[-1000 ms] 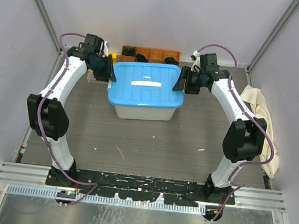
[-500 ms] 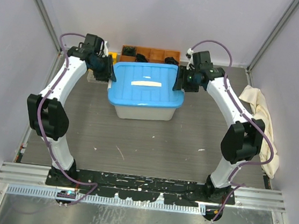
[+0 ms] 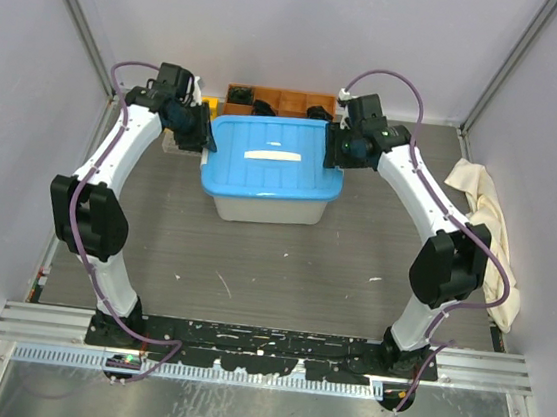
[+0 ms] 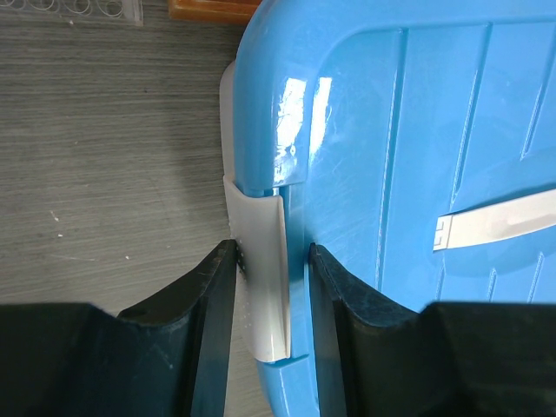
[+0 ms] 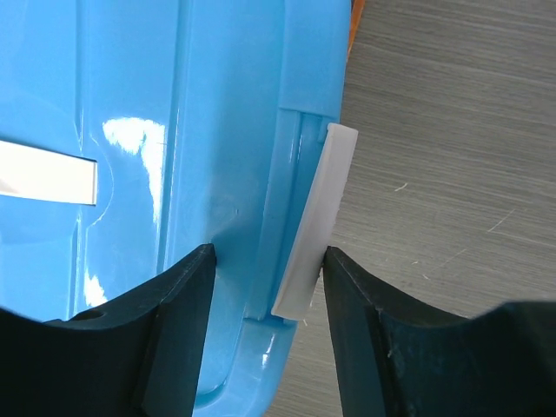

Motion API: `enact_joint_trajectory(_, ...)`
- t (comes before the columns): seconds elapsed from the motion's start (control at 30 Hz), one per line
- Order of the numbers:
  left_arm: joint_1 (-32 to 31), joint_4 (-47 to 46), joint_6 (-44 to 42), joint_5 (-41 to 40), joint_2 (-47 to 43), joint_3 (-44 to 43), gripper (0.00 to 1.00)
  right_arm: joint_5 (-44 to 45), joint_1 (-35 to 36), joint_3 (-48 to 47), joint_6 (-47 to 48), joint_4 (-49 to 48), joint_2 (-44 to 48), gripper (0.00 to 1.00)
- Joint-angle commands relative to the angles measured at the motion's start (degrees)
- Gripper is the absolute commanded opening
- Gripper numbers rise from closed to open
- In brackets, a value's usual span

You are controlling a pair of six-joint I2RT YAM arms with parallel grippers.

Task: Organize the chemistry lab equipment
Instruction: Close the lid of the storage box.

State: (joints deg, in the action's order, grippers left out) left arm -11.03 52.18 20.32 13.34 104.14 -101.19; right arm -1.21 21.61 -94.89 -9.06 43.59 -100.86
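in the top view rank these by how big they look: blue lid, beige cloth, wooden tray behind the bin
1. blue lid
2. beige cloth
3. wooden tray, partly hidden by the bin, so judged on its visible part only

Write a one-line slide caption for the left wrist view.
Left end effector straddling the white latch on the blue lid, above the grey table.

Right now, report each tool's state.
Left tool: closed on the left latch.
Right tool: open, straddling the right latch.
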Motion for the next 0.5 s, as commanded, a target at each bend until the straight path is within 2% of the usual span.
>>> enact_joint_trajectory(0.0,-7.67,-4.68,4.22,18.47,0.38,0.55,0.26,1.44,4.50,0.36,6.22,-2.26,-4.80,0.01)
enact_joint_trajectory(0.47,-8.05,-4.64,4.07,18.65,0.72,0.97,0.26,-2.78,6.42,0.67,8.70,-1.83,-6.63,0.01)
